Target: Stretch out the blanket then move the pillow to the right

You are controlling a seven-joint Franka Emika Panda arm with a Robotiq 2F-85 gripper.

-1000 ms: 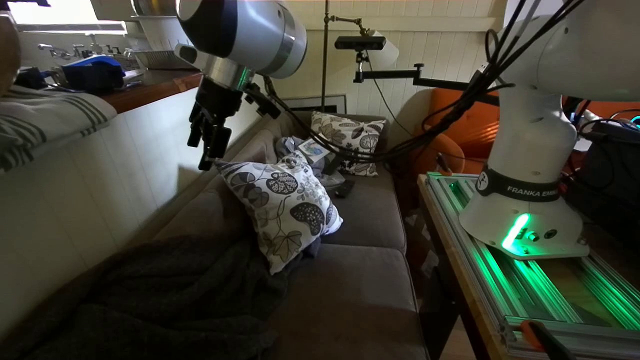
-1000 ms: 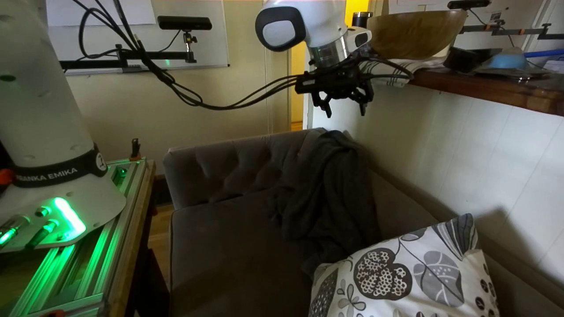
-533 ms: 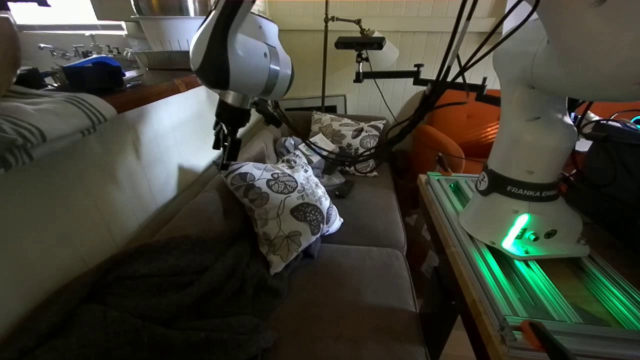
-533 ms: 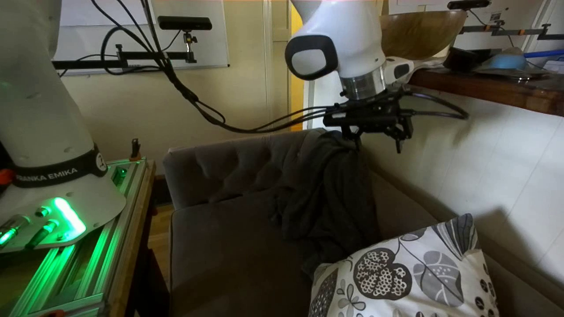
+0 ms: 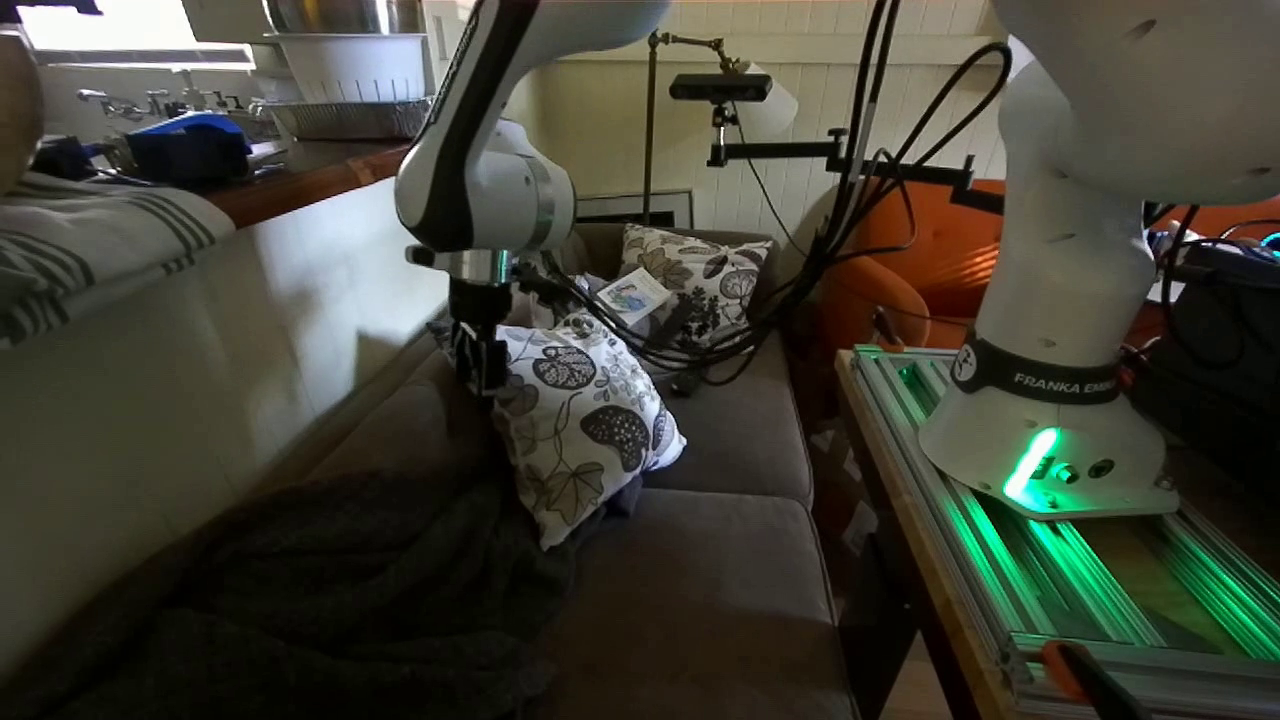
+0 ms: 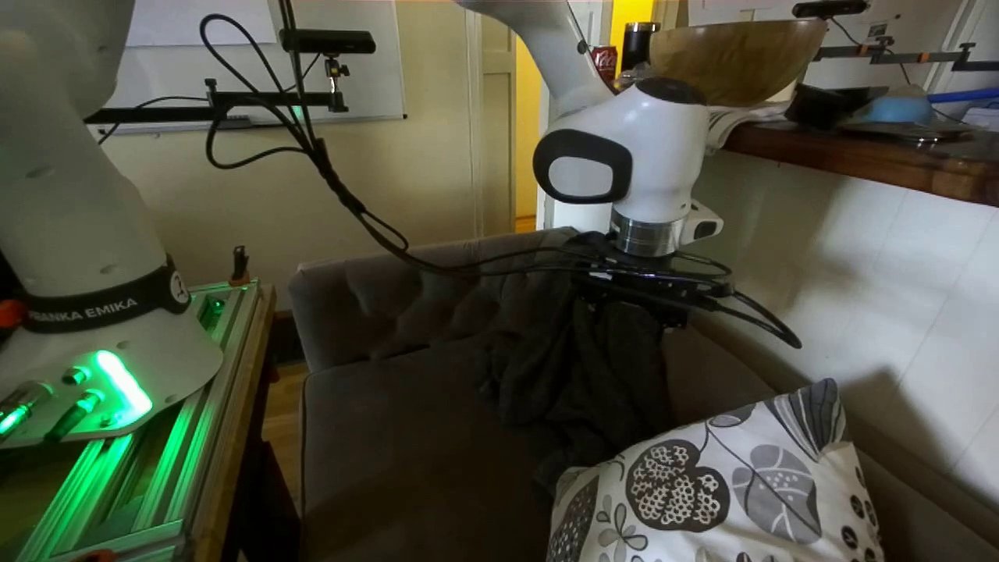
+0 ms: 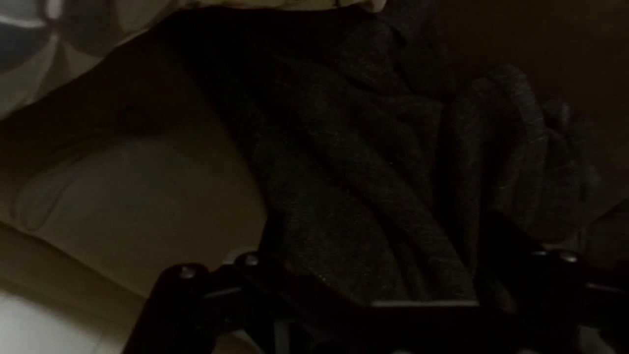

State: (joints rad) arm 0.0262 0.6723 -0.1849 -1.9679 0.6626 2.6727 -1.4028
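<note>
The dark grey blanket [image 5: 330,600] lies bunched over the sofa back and seat; it also shows in an exterior view [image 6: 577,382] and in the wrist view [image 7: 354,172]. The white patterned pillow [image 5: 590,420] leans on the sofa back beside the blanket, with a blanket edge under it. It also shows in an exterior view [image 6: 718,484] and at the top left of the wrist view [image 7: 59,49]. My gripper [image 7: 388,236] is open, its fingers apart with blanket folds seen between them. In an exterior view the gripper [image 5: 485,380] overlaps the pillow's edge; whether it touches the blanket is unclear.
A second patterned pillow [image 5: 700,270] and a booklet [image 5: 635,297] lie at the sofa's far end. A white panelled wall [image 6: 866,265] and a wooden counter [image 6: 858,156] run behind the sofa back. Cables [image 5: 680,350] hang from the arm.
My gripper has come down from above the sofa back towards the blanket, and the wrist has turned more upright. The blanket and pillow look unmoved.
</note>
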